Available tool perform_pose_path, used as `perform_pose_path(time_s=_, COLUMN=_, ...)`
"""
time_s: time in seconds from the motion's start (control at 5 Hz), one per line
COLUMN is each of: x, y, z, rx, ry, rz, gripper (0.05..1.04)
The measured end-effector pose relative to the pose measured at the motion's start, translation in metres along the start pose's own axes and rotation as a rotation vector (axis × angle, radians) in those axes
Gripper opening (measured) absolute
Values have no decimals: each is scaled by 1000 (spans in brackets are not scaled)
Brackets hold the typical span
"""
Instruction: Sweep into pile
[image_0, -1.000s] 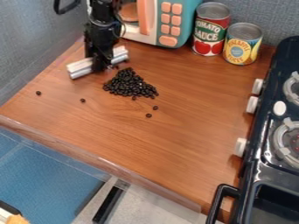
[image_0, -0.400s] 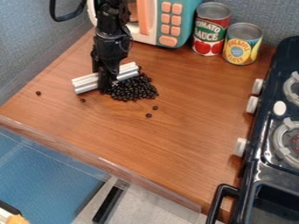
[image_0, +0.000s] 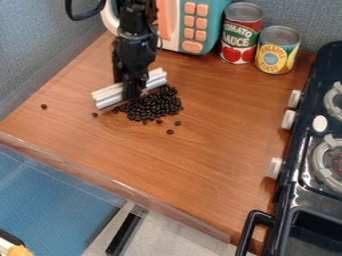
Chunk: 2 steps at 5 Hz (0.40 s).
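The tall can (image_0: 242, 34) beside the toy microwave (image_0: 204, 22) wears a red and dark-green label with pale capitals over a picture of red fruit; the shorter can (image_0: 278, 50) just right of it carries a yellow and blue label with lettering round a blue disc. Both stand upright at the back of a brown wood-grain counter (image_0: 207, 125). A black toy stove (image_0: 284, 192) with white knobs runs down the right side, a blue-grey padded wall (image_0: 37, 50) rises behind, and past the clear front edging I see blue flooring (image_0: 57, 200). My gripper (image_0: 134, 94) hangs at upper left, closed on the middle of a ridged white-silver bar (image_0: 107, 95). The bar lies slantwise against the upper left of the dark bean pile (image_0: 152, 106). Four loose beans (image_0: 170, 132) sit apart: two to the left, two just below the pile's right side.
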<state>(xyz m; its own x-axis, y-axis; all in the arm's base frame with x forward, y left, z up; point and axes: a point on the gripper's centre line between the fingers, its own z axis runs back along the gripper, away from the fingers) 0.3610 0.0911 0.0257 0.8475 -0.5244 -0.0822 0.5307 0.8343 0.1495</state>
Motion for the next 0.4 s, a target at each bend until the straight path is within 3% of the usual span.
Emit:
perform_pose_path(time_s=0.2, x=2, y=-3, z=-5, rx=-45, ry=30, rz=73, gripper=385)
perform_pose_path(time_s=0.4, x=4, y=-4, z=-2, rx=-59, ry=33, rz=104, gripper=385)
